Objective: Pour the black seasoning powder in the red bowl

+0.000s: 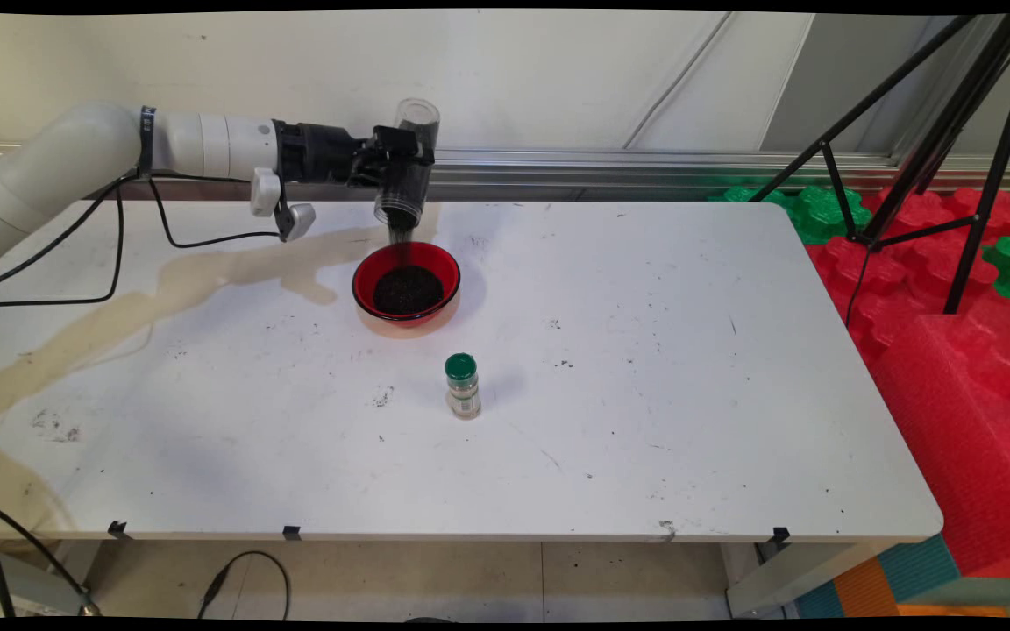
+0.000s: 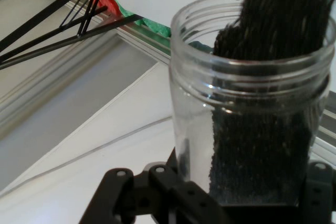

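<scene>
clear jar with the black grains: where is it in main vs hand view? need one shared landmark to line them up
Main view: the clear jar sits upper centre-left, upended in the gripper, above the red bowl, pouring dark grains into it.
Hand view: the jar fills the right half, mouth towards the top, grains streaming out.
Shared landmark: the black tripod legs, upper right in main view, upper left in hand view.

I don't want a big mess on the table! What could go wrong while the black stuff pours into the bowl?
1. The clear jar is tipped mouth-down above the red bowl, near its far rim, so some of the dark grains might miss and scatter on the table.
2. The grains already form a mound in the bowl; more could spill over.
3. The gripper holds the jar only at its sides, so it might slip.
</scene>
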{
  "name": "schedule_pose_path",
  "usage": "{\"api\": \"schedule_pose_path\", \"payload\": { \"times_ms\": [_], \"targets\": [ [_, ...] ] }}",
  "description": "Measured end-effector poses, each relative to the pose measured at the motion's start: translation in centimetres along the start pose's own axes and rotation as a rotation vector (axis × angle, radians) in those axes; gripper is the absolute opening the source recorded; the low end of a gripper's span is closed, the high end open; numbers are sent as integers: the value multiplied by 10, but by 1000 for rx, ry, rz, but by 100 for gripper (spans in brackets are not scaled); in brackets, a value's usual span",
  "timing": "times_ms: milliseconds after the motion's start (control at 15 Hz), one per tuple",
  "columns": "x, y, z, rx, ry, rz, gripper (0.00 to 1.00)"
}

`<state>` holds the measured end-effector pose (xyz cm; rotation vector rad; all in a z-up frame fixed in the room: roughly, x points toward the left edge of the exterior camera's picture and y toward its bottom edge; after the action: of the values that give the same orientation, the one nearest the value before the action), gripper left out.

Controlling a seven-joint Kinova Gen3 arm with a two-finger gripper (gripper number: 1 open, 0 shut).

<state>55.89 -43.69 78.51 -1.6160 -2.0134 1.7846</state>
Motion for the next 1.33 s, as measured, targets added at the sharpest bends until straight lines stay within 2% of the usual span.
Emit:
{"api": "schedule_pose_path", "payload": {
  "times_ms": [933, 1333],
  "targets": [
    [-1, 1, -2, 2, 6, 6, 0],
    [1, 1, -3, 1, 21, -38, 0]
  ]
}}
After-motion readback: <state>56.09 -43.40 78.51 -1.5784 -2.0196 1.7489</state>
